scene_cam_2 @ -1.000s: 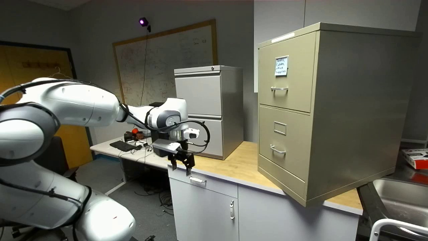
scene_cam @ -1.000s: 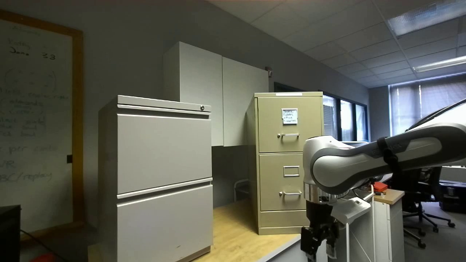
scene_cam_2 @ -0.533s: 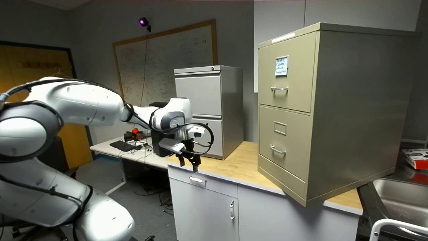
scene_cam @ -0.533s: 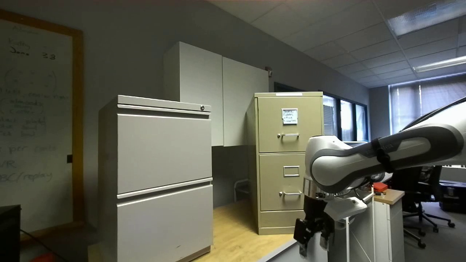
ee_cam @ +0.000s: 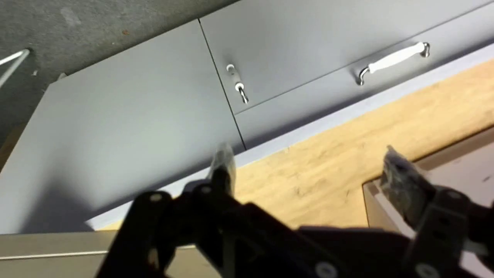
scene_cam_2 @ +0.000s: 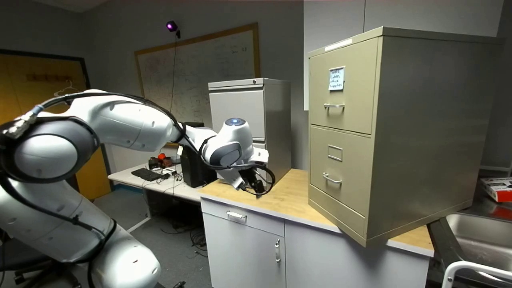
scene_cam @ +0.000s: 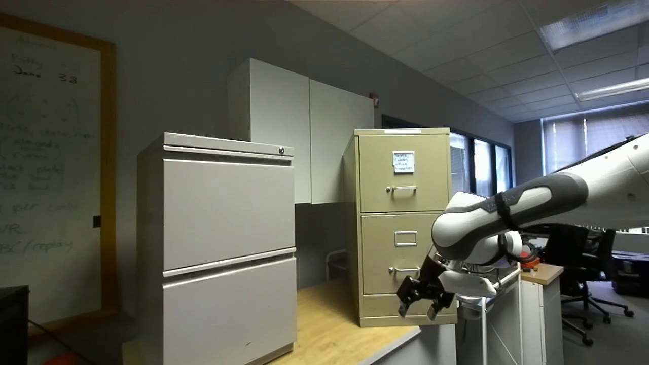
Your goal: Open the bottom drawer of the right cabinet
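The right cabinet is tall, tan metal, in both exterior views (scene_cam: 351, 238) (scene_cam_2: 424, 132). Its bottom drawer (scene_cam: 377, 253) (scene_cam_2: 344, 168) is shut, flush with the front. The drawer's silver handle (scene_cam: 405, 269) (scene_cam_2: 333, 181) is a horizontal bar below an empty label frame. My gripper (scene_cam: 417, 311) is tilted and open, with nothing between its fingers; it also shows in the wrist view (ee_cam: 307, 152). In an exterior view the gripper (scene_cam_2: 259, 195) is over the counter edge, left of and apart from the handle. A tan strip of the cabinet (ee_cam: 50, 243) shows low in the wrist view.
A pale grey two-drawer cabinet (scene_cam: 228, 213) (scene_cam_2: 278, 128) stands on the same wooden countertop (scene_cam: 329, 314) (scene_cam_2: 280, 196). Grey base cupboards (scene_cam_2: 248, 248) with white handles (scene_cam_2: 236, 215) are below. A sink (scene_cam_2: 480, 240) and a white rail (scene_cam_2: 476, 267) lie beyond the tan cabinet.
The arm has swung toward the tan cabinet. The gripper has risen and tilted from pointing nearly straight down to a slant. It stays open. The drawers have not moved.
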Tool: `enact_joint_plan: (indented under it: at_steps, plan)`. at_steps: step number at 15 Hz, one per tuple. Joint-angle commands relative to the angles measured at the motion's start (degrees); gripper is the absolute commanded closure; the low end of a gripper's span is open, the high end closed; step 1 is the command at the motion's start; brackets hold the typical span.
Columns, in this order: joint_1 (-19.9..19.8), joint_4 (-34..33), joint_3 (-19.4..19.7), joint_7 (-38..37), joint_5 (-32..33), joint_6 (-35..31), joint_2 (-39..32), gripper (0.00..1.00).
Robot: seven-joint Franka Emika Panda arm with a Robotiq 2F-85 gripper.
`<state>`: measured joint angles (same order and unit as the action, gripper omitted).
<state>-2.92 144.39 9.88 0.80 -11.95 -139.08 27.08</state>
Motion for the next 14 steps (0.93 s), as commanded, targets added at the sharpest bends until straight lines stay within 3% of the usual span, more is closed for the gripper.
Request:
enact_joint_plan:
  at_steps: [1,6,14]
  plan:
    - [2.3,-3.3,5.4,7.3,-8.3,-6.1,-4.8,0.00]
    - [6.0,-9.3,12.3,19.4,-21.2,-10.2,-10.3,0.00]
    - [9.8,-20.9,21.8,37.0,-41.8,-6.7,-20.2,0.00]
